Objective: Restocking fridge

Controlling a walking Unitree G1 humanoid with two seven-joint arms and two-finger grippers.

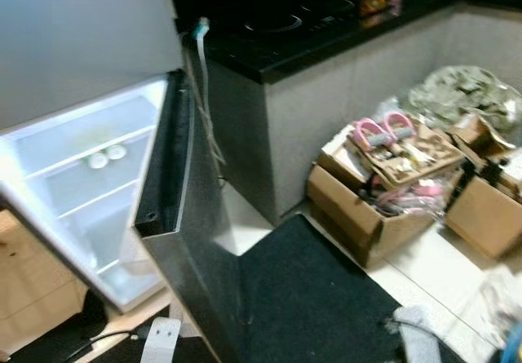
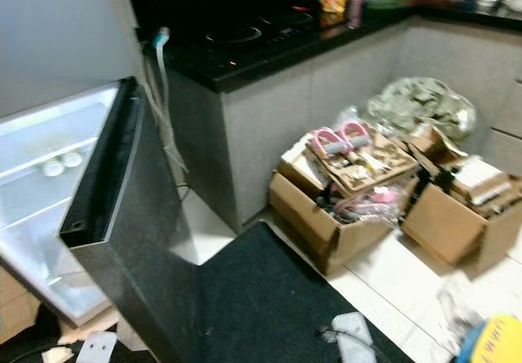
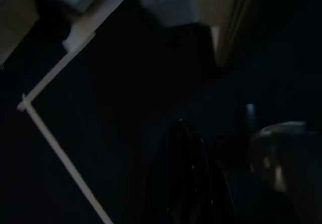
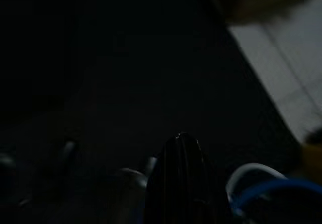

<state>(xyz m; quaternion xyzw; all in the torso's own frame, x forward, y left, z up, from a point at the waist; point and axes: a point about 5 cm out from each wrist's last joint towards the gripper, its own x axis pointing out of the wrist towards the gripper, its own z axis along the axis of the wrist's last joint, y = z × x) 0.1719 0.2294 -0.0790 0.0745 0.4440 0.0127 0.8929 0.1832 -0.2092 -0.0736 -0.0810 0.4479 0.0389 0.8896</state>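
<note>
Against the robot's left side, the fridge door (image 1: 175, 216) is standing wide open, its dark outer face and black top edge jutting out toward the camera, while the lit white interior (image 1: 81, 192) is showing shelves with two small round white items (image 1: 106, 157) sitting on one of them. Just beyond the door's far edge, a black countertop (image 1: 285, 33) with a cooktop is running along a grey cabinet wall (image 1: 326, 126), and a cable (image 1: 205, 94) is hanging down at the counter's corner. A black floor mat (image 1: 318, 298) is lying between the door and the pale tiled floor (image 1: 440, 281), giving open room in the middle. Cardboard boxes (image 1: 383, 192) crammed with clutter are crowding the cabinet's base on the right, a bundled bag (image 1: 465, 94) sitting behind them. Both wrist views are very dark: the left gripper (image 3: 183, 183) is hanging over dark floor near a white edge, the right gripper (image 4: 181, 183) is hanging over the mat beside the tiles, and both claws are closed.
</note>
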